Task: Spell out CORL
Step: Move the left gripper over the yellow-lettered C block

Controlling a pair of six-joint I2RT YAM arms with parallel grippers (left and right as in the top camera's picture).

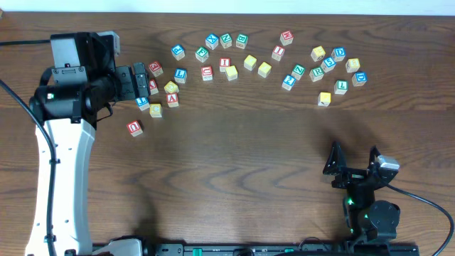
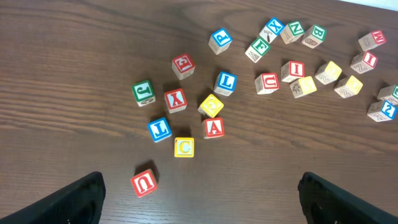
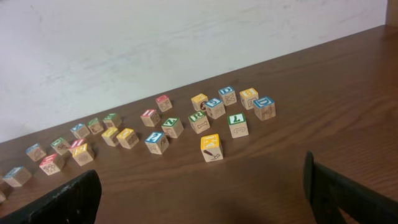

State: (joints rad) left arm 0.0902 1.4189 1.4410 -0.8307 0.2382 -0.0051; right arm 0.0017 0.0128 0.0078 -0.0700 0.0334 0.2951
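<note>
In the left wrist view a yellow C cube lies among a loose cluster, with a second yellow-topped cube and a blue L cube beyond it. Overhead they show as the C cube, the yellow cube and the L cube. A green-lettered cube that looks like an R sits in the right-hand group and also shows in the right wrist view. My left gripper hovers open and empty at the cluster's left edge. My right gripper is open and empty near the front right.
Red cubes U, A and Y, a blue cube and a green cube crowd round the C. Several more cubes stretch along the back. A lone yellow cube lies in front of the right group.
</note>
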